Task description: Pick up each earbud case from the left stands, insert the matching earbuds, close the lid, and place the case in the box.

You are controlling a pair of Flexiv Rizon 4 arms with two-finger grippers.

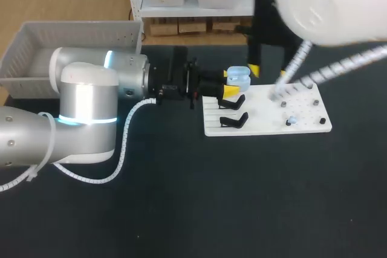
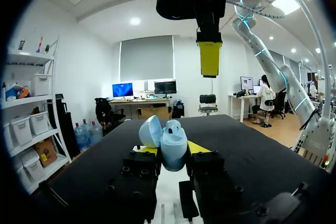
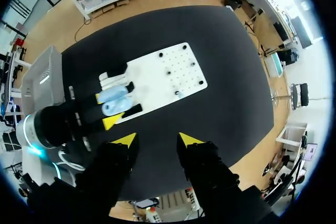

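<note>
Earbud case [image 2: 173,148]: lid open, clamped in left jaws
Right jaws: apart
Surface [image 1: 242,197]: black, bearing white board [image 1: 302,113]

1. Table [image 1: 181,209]: matt black covering with a faint grain; cloth or rubber, cannot tell.
2. Board [image 1: 266,126]: smooth white, plastic-looking, low sheen.
3. Pegs [image 1: 283,104]: dull grey, metal-looking.
4. Stands [image 1: 233,120]: matt black, plastic-looking.
5. Case [image 2: 173,145]: pale blue plastic, smooth and glossy, with soft highlights.
6. Left arm [image 1: 84,113]: smooth silver and white shell with a satin gleam.
7. Hose [image 1: 124,149]: ribbed white plastic.
8. Left gripper [image 2: 172,148]: matt black plastic-looking body, smooth yellow at the finger ends.
9. Right gripper [image 3: 157,141]: the same matt black and smooth yellow.
10. Box [image 1: 24,46]: matt grey plastic with slotted walls.
</note>
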